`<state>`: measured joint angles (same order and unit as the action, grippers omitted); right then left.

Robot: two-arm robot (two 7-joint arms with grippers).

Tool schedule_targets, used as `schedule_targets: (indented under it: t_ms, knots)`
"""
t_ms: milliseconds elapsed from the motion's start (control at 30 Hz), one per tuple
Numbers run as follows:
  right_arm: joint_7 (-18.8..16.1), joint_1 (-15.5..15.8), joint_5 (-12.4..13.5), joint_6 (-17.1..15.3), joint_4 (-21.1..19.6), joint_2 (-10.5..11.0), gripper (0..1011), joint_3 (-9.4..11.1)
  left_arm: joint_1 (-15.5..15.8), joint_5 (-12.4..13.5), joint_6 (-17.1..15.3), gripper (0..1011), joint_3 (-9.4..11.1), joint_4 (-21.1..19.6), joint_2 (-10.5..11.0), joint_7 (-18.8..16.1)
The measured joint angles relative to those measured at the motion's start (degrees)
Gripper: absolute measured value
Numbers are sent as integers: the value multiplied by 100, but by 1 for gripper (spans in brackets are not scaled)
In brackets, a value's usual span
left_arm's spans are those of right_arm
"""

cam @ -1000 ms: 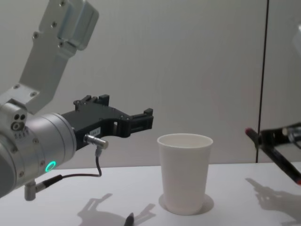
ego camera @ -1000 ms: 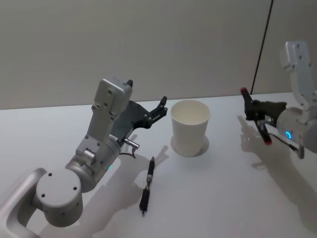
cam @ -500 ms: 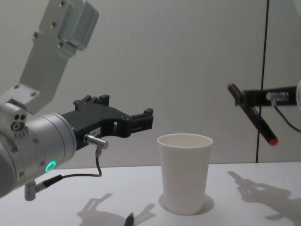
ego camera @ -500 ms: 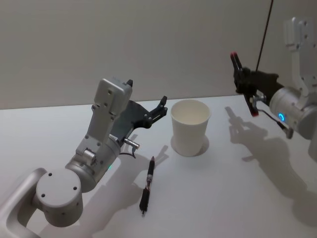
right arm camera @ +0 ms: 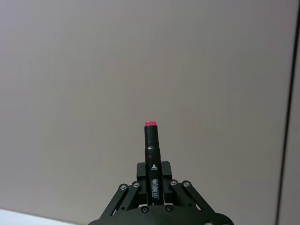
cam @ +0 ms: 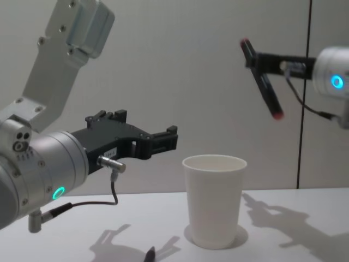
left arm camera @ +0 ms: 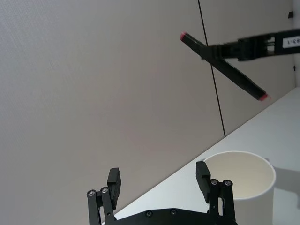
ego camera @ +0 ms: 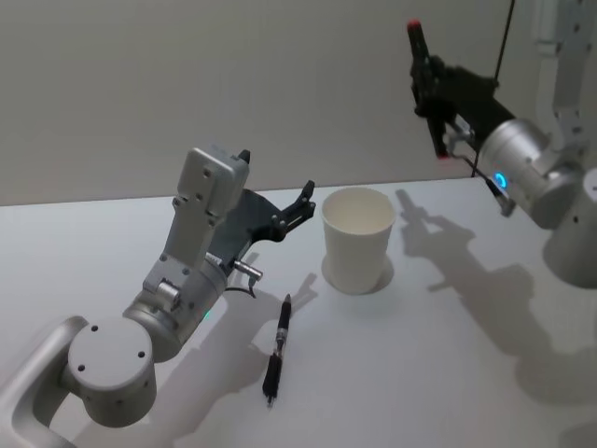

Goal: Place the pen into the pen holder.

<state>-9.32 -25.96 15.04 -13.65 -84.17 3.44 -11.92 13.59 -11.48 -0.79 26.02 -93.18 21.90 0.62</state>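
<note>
The left arm reaches forward, its pincer (left arm camera: 158, 171) spread wide, just left of the pen holder (ego camera: 357, 238) and slightly above its rim. The right arm is held high, its pincer (ego camera: 431, 82) clamped on a pen (cam: 270, 95), above and right of the pen holder.

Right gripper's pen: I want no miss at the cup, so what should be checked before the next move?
1. Grip: right gripper shut on the red-tipped pen: ok.
2. Pen above the paper cup mouth: not ok, it hangs high, to the cup's right.
3. Pen upright: not ok, tilted.
4. Cup upright, mouth open: ok.
5. Clearance: left gripper open, beside the cup's left, not touching: ok.
</note>
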Motion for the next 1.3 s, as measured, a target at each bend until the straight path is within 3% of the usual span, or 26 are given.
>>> schedule_targets:
  t_ms: [33, 233, 400, 600, 900, 1300]
  knots:
    - [0, 0, 0, 0, 0, 0, 171, 0, 0, 0, 0, 1001, 0, 0, 0, 0]
    - [-250, -312, 120, 750, 482, -258, 171, -133, 0, 0, 0, 1001, 0, 0, 0, 0]
    - [-461, -518, 225, 1173, 885, -423, 172, -217, 0, 0, 0, 1001, 0, 0, 0, 0]
    - [-631, -651, 311, 1513, 1288, -555, 171, -304, 0, 0, 0, 1001, 0, 0, 0, 0]
    - [-675, -583, 354, 1680, 1507, -567, 171, -343, 0, 0, 0, 1001, 0, 0, 0, 1]
    - [-658, -323, 498, 1561, 1514, -492, 171, -359, 0, 0, 0, 1001, 0, 0, 0, 0]
